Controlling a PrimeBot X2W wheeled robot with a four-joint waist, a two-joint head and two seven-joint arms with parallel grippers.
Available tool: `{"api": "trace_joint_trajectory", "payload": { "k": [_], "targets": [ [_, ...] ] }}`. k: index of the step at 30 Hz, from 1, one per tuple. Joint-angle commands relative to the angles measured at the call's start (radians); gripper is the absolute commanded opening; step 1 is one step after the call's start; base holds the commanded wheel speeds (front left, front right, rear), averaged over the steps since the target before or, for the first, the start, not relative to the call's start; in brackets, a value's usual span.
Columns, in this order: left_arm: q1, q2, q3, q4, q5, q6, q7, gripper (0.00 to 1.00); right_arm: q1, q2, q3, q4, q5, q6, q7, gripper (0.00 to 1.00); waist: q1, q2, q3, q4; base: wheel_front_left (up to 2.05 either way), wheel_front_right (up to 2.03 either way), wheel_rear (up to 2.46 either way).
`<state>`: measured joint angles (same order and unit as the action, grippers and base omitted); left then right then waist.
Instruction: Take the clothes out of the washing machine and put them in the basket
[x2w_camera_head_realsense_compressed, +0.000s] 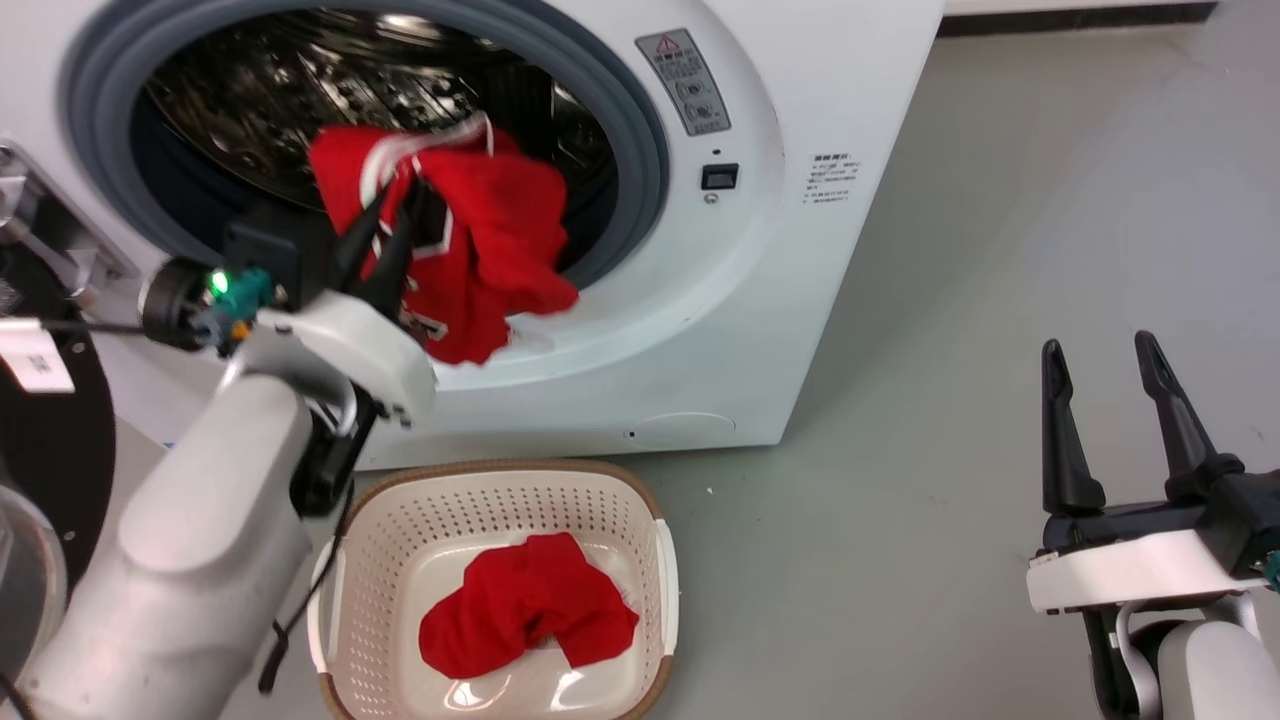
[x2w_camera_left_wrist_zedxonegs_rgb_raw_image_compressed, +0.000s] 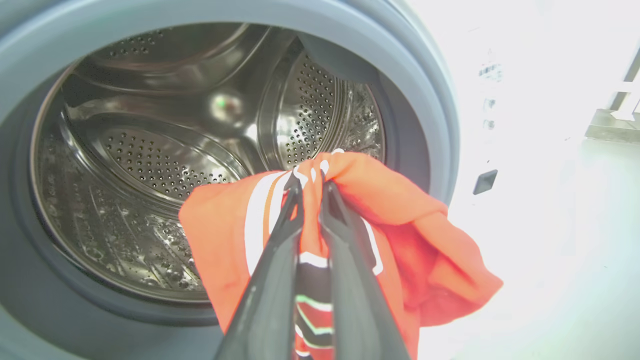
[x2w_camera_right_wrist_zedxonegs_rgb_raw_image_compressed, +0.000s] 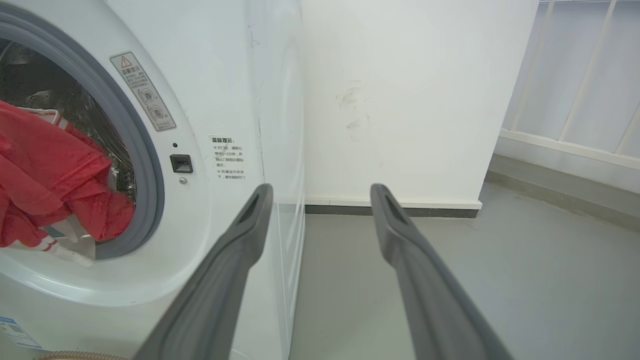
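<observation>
Left gripper (x2w_camera_head_realsense_compressed: 392, 208) is clamping the striped garment (x2w_camera_head_realsense_compressed: 500, 250); the basket (x2w_camera_head_realsense_compressed: 480, 472) is lying directly below it (right gripper (x2w_camera_head_realsense_compressed: 1098, 350) is standing spread, farther off).

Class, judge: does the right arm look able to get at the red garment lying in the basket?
Probably yes: the right pincer is open and empty, the red garment lies uncovered in the open-topped basket, and only floor separates them.

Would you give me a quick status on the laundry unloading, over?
Left gripper shut on striped red garment at washing machine mouth. Right gripper open, idle. Plain red garment already in basket. Nothing seen blocking the drop.
</observation>
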<state>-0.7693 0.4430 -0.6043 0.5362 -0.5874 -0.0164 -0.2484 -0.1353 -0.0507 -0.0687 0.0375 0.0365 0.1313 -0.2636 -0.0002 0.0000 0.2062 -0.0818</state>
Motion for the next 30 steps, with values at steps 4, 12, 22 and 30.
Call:
{"api": "trace_joint_trajectory", "payload": {
  "k": [4, 12, 22, 30],
  "targets": [
    [0.124, 0.035, -0.028, -0.109, -0.019, 0.024, 0.072, 0.0, 0.023, 0.001, -0.001, 0.0, 0.01, -0.001, -0.002, 1.0, 0.0002, 0.0, -0.032, 0.017, 0.0, 0.0, 0.0],
    [0.316, 0.057, -0.086, -0.144, -0.076, 0.043, 0.195, 0.0, 0.014, 0.001, 0.004, -0.013, 0.008, -0.001, -0.002, 1.0, 0.0002, 0.0, 0.002, 0.0, 0.0, 0.0, 0.0],
    [0.257, -0.009, -0.095, 0.126, -0.1, -0.006, 0.169, 0.0, -0.038, 0.001, 0.019, -0.036, 0.001, -0.001, -0.002, 1.0, 0.0002, 0.0, 0.148, -0.054, 0.0, 0.0, 0.0],
    [0.14, -0.076, -0.1, 0.389, -0.095, -0.042, 0.132, 0.0, -0.081, 0.001, 0.027, -0.064, 0.009, -0.001, -0.002, 1.0, 0.0002, 0.0, 0.297, -0.104, 0.0, 0.0, 0.0]
  ]
}}
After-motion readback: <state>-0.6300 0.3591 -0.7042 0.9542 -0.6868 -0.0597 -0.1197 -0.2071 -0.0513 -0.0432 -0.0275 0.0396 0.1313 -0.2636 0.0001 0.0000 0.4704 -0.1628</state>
